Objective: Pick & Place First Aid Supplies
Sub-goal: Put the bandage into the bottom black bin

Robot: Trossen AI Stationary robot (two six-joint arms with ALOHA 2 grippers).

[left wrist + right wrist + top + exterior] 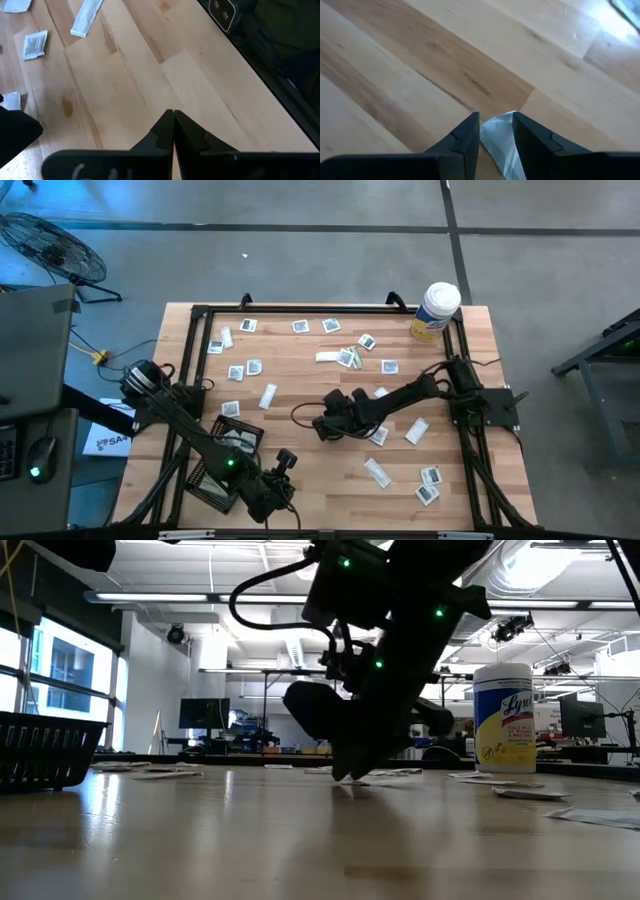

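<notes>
— Tools first: how many, and how do they stand?
— Two. At the lower left of the high view, the left tool point(173, 112) has its fingers pressed together with nothing between them, above bare worktop point(320, 500). The right tool point(496, 116) sits mid-frame, fingers narrow, straddling one white packet point(501, 139) low against the wood.
— Trays?
— One black mesh tray point(240, 436) at lower left, though the left arm covers part of it.
— And the loose first aid packets point(377, 471)?
— About nineteen lie flat on the worktop. Four are at lower right, three near the right tool, and the others are strewn across the upper half. Most are square and a few are narrow strips.
— Farthest back?
— One white canister point(434, 310) with a yellow label, upright at the upper right corner.
</notes>
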